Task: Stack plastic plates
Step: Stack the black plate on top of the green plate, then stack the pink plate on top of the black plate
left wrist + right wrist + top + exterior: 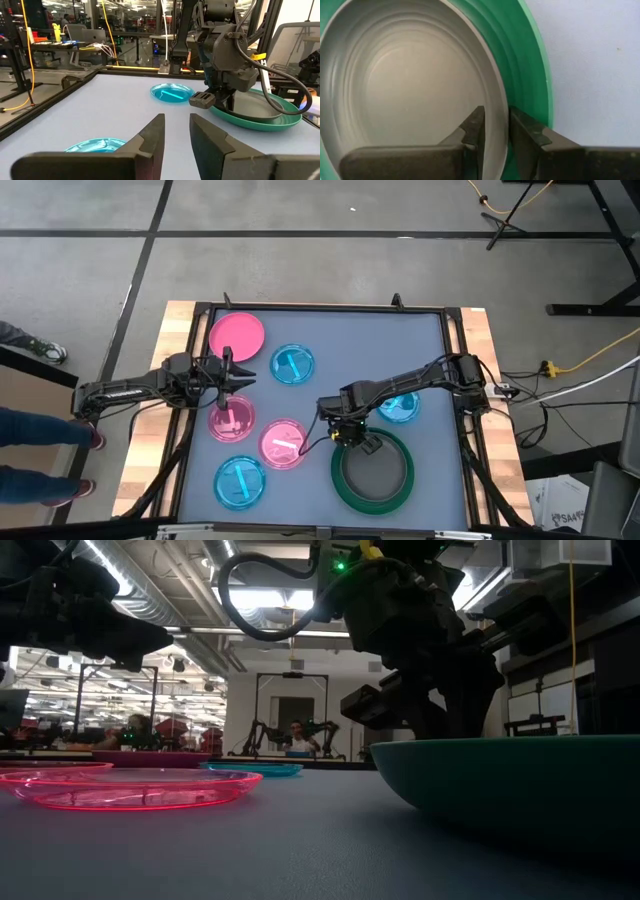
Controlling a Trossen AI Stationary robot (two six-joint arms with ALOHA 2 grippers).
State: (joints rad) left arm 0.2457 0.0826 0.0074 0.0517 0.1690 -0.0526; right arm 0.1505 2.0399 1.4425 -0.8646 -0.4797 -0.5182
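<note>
Pale blue-grey tabletop (330,350) fills a black frame in the middle of the high view, with bare concrete floor around it and a person's legs at the left edge.

Eight plates show on it, lying flat. A grey plate (415,90) sits nested inside the large green plate (372,472) at lower centre-right. An opaque pink plate (237,335) lies at upper left, a translucent blue plate (292,364) just right of it, two translucent pink plates (282,444) at centre-left, a blue one (239,482) at lower left, and another blue one (400,406) partly under the right arm.

Judging by their thin walls, these plates are probably light and fairly stiff, with smooth rims that could slip. The raised rim looks like the only place to pinch, since the flat centres offer nothing to grip.

The right gripper (495,125) points steeply down at the upper left rim of the green plate. Its fingers straddle the grey plate's rim with a narrow gap; whether they press it I cannot tell.

The left gripper (176,137) reaches in from the left, hovering level over one of the translucent pink plates at centre-left. Its fingers stand apart, holding nothing.
</note>
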